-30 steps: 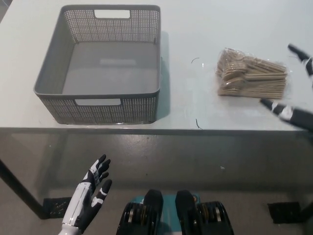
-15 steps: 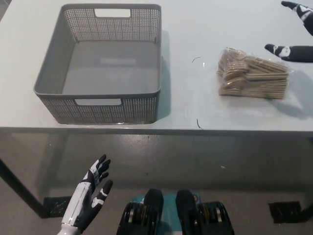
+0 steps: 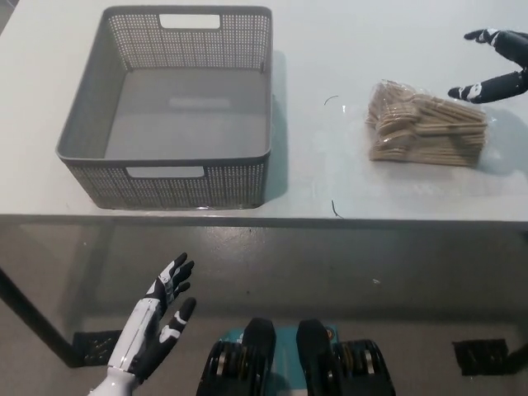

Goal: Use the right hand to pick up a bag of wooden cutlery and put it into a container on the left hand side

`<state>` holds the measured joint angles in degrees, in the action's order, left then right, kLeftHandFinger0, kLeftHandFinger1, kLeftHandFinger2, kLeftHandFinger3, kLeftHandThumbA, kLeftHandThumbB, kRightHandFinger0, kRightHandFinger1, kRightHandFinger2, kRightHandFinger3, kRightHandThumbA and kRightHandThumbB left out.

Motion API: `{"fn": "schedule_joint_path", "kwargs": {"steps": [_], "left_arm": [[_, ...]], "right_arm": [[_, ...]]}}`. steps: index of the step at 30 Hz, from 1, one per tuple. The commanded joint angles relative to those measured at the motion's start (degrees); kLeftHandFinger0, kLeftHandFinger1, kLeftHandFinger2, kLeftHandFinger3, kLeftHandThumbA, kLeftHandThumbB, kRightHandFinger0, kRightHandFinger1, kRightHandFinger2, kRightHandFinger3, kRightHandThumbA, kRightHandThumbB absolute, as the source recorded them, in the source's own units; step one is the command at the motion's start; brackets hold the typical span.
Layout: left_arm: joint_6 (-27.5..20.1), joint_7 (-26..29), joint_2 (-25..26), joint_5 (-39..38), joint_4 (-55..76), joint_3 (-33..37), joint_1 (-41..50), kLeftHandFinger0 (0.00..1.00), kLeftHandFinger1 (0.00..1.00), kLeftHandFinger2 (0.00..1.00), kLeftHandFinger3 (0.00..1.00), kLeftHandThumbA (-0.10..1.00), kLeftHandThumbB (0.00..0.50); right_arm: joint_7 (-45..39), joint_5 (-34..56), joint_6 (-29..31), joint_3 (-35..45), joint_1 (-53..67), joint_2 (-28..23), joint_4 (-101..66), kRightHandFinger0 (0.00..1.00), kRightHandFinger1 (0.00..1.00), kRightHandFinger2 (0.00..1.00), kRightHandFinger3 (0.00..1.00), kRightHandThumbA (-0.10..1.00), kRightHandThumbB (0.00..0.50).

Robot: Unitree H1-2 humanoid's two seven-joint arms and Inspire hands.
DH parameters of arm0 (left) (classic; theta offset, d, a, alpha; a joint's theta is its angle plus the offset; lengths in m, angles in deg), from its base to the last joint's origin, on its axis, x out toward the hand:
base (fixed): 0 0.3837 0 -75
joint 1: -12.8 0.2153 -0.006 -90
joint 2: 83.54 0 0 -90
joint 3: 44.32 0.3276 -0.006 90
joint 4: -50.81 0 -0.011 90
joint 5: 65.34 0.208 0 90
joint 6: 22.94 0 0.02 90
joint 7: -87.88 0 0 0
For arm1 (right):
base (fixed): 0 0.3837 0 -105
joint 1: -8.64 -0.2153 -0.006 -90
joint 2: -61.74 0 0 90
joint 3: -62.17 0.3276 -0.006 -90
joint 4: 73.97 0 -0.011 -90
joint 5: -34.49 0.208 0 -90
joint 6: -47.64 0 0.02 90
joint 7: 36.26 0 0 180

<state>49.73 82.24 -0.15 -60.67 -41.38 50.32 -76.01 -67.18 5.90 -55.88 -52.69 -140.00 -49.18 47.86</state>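
Single head camera, looking steeply down over table (image 3: 313,165); near edge mid-frame, moderate distance.

One surface (image 3: 330,49) is seen, and one grey container (image 3: 223,186) is counted on it. Two handle openings are cut in the container walls: one in the far wall (image 3: 190,23) and one in the near wall (image 3: 165,172). One bag of wooden cutlery (image 3: 425,124) is found; the pieces inside are packed too closely to be counted. Two thin dark threads are noted, one (image 3: 330,101) and another (image 3: 334,208). Two robot hands are counted: one white left hand (image 3: 153,330) and one black right hand (image 3: 503,82).
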Motion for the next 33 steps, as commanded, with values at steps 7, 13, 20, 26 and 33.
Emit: {"fn": "schedule_joint_path", "kwargs": {"steps": [7, 13, 20, 26, 33], "left_arm": [[0.73, -2.04, 1.57, -0.89, 1.67, 0.51, -0.91, 1.00, 1.00, 1.00, 1.00, 0.77, 0.080], [0.78, -2.31, 1.69, -0.64, 1.69, 0.62, -1.22, 1.00, 1.00, 1.00, 1.00, 0.78, 0.079], [1.00, -2.91, 1.94, -1.24, 1.73, 0.77, -1.43, 1.00, 1.00, 1.00, 1.00, 0.78, 0.077], [1.47, -3.11, 1.99, -0.98, 1.96, 0.64, -1.82, 1.00, 1.00, 1.00, 1.00, 0.78, 0.084], [0.97, -3.25, 1.95, -1.16, 1.42, 0.74, -2.03, 1.00, 1.00, 1.00, 1.00, 0.76, 0.094]], "right_arm": [[-7.34, 0.26, 5.96, -1.82, -5.27, -2.37, 5.51, 1.00, 1.00, 1.00, 1.00, 0.71, 0.500], [-7.71, -1.10, 7.98, -2.87, -5.94, -2.20, 8.26, 1.00, 1.00, 1.00, 1.00, 0.70, 0.500], [-7.82, -2.39, 9.16, -4.01, -5.82, -2.25, 8.85, 1.00, 1.00, 1.00, 1.00, 0.70, 0.500], [-8.39, -4.21, 9.49, -5.49, -7.50, -1.93, 10.30, 1.00, 1.00, 1.00, 1.00, 0.68, 0.500], [-9.17, -5.59, 10.30, -6.50, -9.67, -1.52, 12.19, 1.00, 1.00, 1.00, 1.00, 0.69, 0.500]]}}
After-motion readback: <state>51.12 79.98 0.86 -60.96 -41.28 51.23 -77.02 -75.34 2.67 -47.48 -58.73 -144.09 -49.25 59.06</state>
